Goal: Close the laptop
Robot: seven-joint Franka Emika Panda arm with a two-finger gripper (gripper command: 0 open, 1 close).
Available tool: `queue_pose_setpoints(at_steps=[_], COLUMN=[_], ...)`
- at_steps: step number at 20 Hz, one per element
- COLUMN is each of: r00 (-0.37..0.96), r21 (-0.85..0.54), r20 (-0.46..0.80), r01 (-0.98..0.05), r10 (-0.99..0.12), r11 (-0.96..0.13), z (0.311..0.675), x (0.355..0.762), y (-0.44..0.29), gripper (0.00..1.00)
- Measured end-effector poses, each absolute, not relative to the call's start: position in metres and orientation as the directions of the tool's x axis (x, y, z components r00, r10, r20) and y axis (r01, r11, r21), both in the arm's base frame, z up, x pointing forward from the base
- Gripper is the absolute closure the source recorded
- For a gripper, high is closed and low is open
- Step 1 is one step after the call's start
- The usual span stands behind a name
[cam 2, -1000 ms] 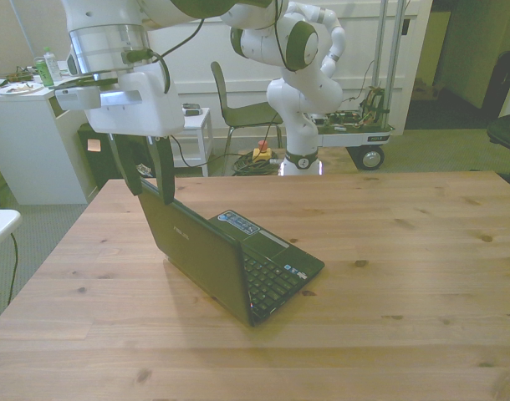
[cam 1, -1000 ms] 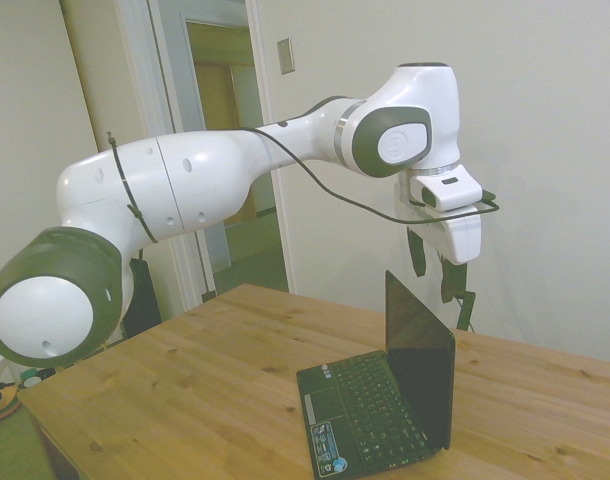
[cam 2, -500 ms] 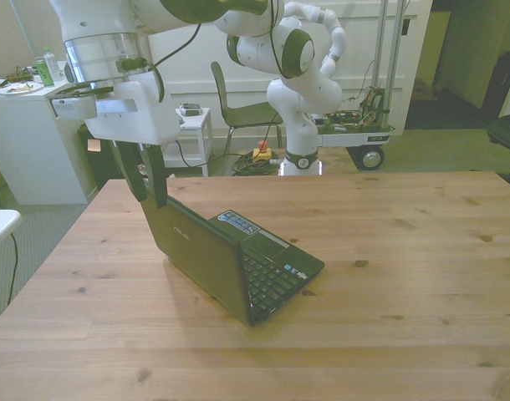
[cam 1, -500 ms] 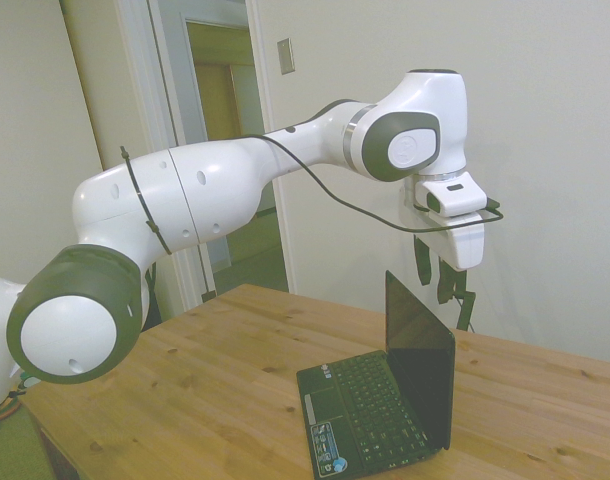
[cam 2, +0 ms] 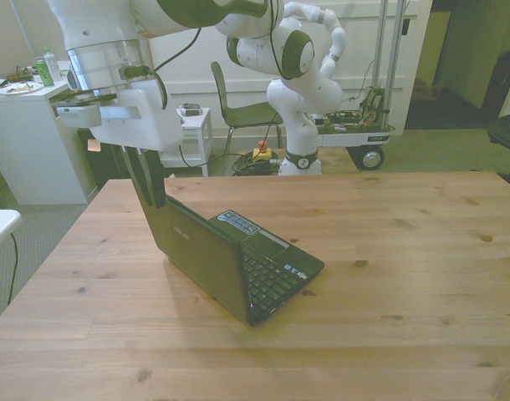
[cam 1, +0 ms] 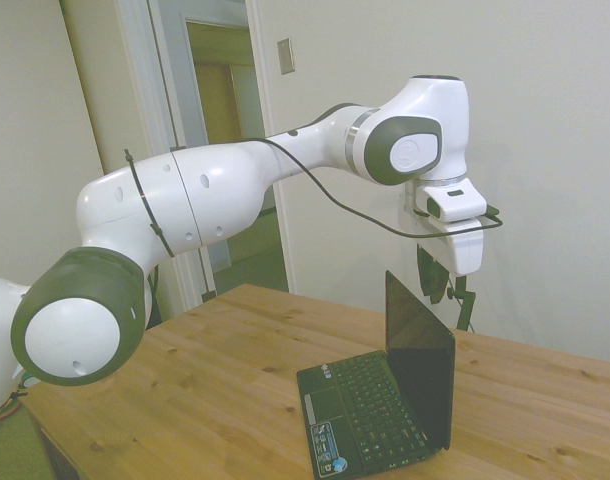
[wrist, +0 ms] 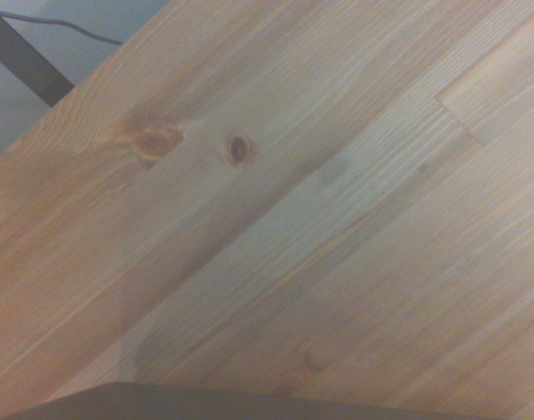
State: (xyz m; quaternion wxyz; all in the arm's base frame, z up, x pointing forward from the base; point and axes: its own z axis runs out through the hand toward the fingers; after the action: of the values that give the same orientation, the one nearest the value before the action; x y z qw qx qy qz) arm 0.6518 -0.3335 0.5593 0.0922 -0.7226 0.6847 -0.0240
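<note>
Laptop lid: pale logo, reading ASUS.
Gripper: pointing down behind laptop's lid top; finger spacing impossible to tell.

The side view stands off one side of the pale knotty wooden table, fairly near. The front view faces across the same table, slightly above. Both share the small open black laptop. The wrist view looks closely down on bare planks.
</note>
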Motion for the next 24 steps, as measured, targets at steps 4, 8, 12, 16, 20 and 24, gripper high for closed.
queue_pose_setpoints(at_steps=[4,8,12,16,20,24], r00=[0.088,0.142,0.230,0.304,0.335,0.337], r21=[-0.146,-0.097,-0.035,0.031,0.104,0.115], r20=[-0.098,-0.098,-0.071,-0.042,-0.037,-0.036], r01=[-0.987,-0.986,-0.973,-0.952,-0.936,-0.934], r10=[-0.991,-0.985,-0.970,-0.952,-0.942,-0.941], r11=[-0.073,-0.132,-0.228,-0.306,-0.337,-0.339], z=[0.552,0.538,0.522,0.489,0.437,0.404], x=[0.661,0.672,0.681,0.683,0.672,0.649], y=[-0.315,-0.278,-0.217,-0.163,-0.141,-0.139], gripper=[1.00,1.00,1.00,1.00,1.00,1.00])
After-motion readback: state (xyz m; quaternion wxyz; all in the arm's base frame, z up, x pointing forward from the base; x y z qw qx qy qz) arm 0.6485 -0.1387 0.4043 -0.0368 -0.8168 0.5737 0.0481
